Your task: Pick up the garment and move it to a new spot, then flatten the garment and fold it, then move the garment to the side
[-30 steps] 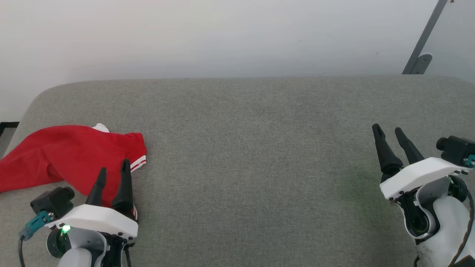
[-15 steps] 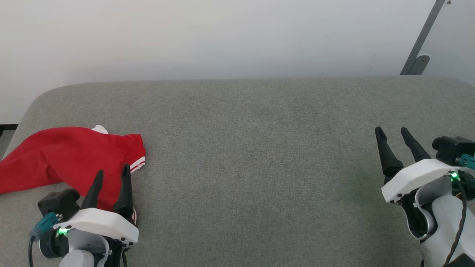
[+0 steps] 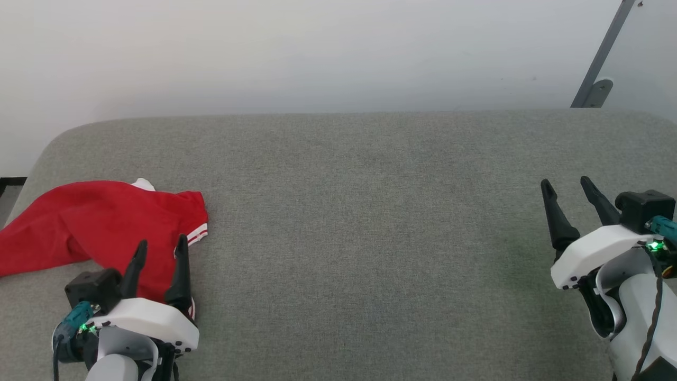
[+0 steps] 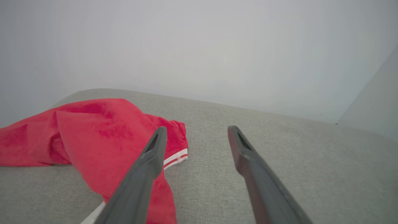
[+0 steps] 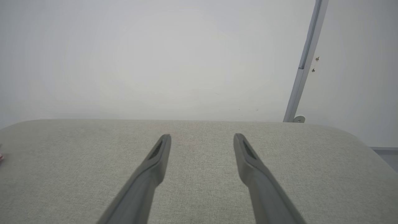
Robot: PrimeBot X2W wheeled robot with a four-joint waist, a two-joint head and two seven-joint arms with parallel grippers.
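Garment lies bunched at lower left on the grey bench, left tool hovering over its near edge with jaws parted, apparently ready to grab, while right tool, also parted, idles empty at lower right.

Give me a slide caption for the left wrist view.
Open left gripper near the crumpled red garment lying on the grey cushion.

Left tool has stayed roughly in place — right tool has edged outward.
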